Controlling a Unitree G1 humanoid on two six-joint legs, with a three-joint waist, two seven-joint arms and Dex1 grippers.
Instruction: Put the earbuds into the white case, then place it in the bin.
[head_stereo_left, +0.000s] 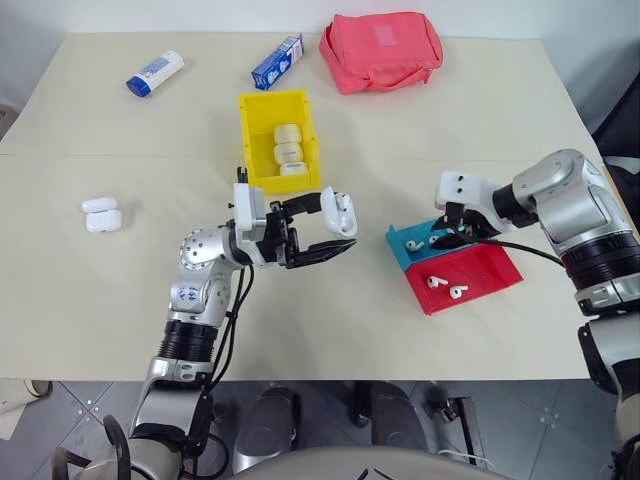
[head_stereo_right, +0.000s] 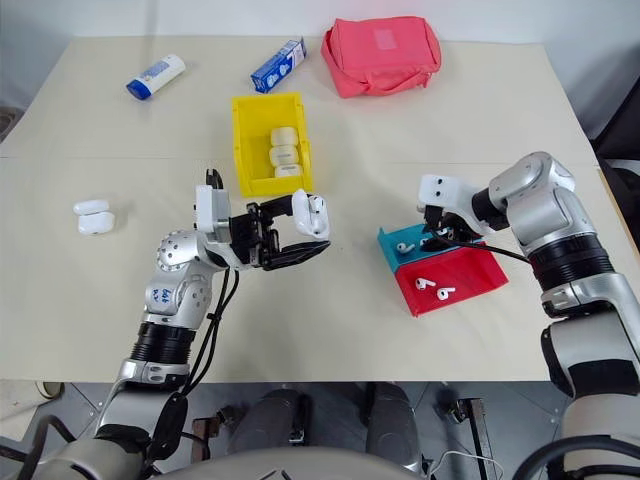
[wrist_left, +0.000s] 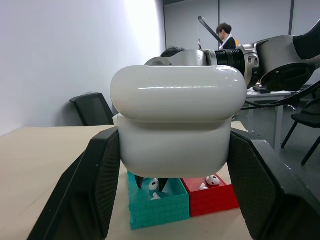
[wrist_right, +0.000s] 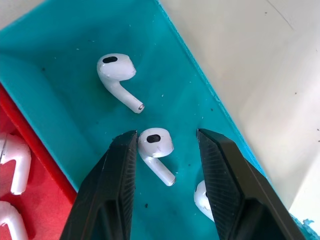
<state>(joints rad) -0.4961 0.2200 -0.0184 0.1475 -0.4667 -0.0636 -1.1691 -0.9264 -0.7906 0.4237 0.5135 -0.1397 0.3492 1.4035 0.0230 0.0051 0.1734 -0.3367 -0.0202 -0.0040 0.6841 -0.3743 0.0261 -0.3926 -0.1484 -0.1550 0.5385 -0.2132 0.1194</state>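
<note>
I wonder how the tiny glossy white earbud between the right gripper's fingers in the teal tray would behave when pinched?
The earbud looks glossy and rounded, so it may squirt from the right gripper. It seems very light and rigid. Lying loose on the teal tray, it would probably skid if nudged.

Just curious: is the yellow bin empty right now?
No, the yellow bin already holds three white cases in a row.

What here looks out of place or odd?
A second white case lies alone near the table's left edge, its lid closed, away from the trays. The yellow bin already holds three cases. Otherwise tidy: earbuds lie in the teal tray and the red tray.
</note>
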